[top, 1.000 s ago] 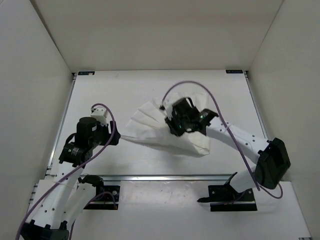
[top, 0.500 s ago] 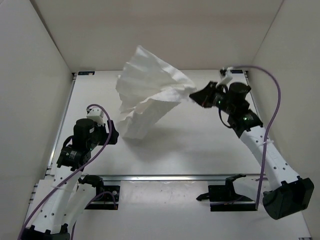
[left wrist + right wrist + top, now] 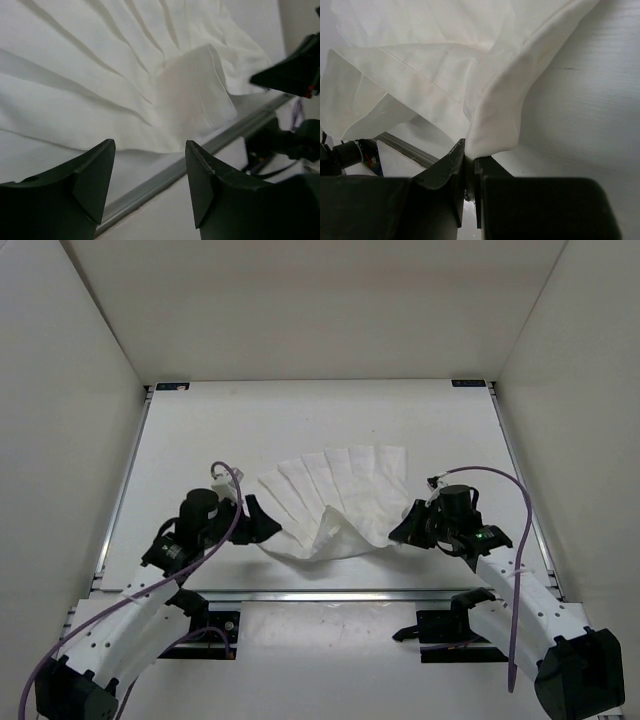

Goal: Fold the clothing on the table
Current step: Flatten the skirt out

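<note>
Nearest the camera, low in the overhead view, a metal rail (image 3: 330,592) ran along the near edge of the bench (image 3: 200,430). Just above it, at centre left, the left claw (image 3: 262,521) hung above the bench with its jaws spread wide and nothing between them, the tips just beside the left edge of the pleated garment (image 3: 340,490). In the left wrist view its two dark fingers (image 3: 92,180) filled the lower corners with a clear gap between them, and the cloth lay beyond them, ungripped.

At centre right of the overhead view the right claw (image 3: 405,529) was closed narrow on the garment's lower right corner. The right wrist view showed that claw (image 3: 470,162) at bottom centre, its jaws pinched on a doubled fold of hem, with the cloth rising from there toward the top of the frame.

The pleated garment lay near the middle of the bench, fanned out, its pleats spreading toward the upper part of the overhead view. Its near edge was rumpled, and a flap (image 3: 330,536) there was turned over on itself. The left wrist view showed that flap (image 3: 195,95) right of centre.

Beyond the fan the white bench ran on to black corner brackets (image 3: 172,386) at the upper left and upper right, with pale walls (image 3: 320,310) behind.
</note>
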`<state>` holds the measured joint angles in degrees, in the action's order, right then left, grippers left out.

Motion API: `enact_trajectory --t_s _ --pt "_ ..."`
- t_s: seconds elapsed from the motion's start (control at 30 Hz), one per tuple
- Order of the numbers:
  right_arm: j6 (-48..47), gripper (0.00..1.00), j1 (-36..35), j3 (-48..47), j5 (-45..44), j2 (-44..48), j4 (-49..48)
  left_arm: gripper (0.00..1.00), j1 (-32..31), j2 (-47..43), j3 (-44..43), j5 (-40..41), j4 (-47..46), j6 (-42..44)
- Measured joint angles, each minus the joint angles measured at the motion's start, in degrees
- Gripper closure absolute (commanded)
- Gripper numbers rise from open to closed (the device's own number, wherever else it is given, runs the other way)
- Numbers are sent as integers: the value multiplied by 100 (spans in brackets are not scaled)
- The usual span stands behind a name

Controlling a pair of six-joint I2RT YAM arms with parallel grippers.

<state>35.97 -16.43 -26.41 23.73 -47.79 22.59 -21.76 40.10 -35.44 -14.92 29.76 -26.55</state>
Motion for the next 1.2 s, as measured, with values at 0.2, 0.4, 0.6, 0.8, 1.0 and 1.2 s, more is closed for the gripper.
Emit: enact_trajectory --t_s 0.2,0.4,0.6,0.8,1.0,1.2 --pt "-120 100 -190 33 -278 -116 44 27 -804 -415 2151 -743 -1882 -2271" --pt "-205 100 -358 48 -334 -625 -208 23 -1025 -793 2297 -697 -2649 -2900" --pt "-262 100 -505 -57 -393 -1121 -361 37 -1735 -476 1926 -229 -3338 -2164" --pt "-251 100 -468 -343 -444 -1292 -476 34 -2516 428 1825 339 -3405 -1161" --pt "-249 100 -411 -393 -442 -1377 -549 33 -2898 1036 1749 872 -3565 -599" --pt "-229 99 -413 -404 -442 -1512 -555 33 -3244 1746 1364 1486 -3869 -297"
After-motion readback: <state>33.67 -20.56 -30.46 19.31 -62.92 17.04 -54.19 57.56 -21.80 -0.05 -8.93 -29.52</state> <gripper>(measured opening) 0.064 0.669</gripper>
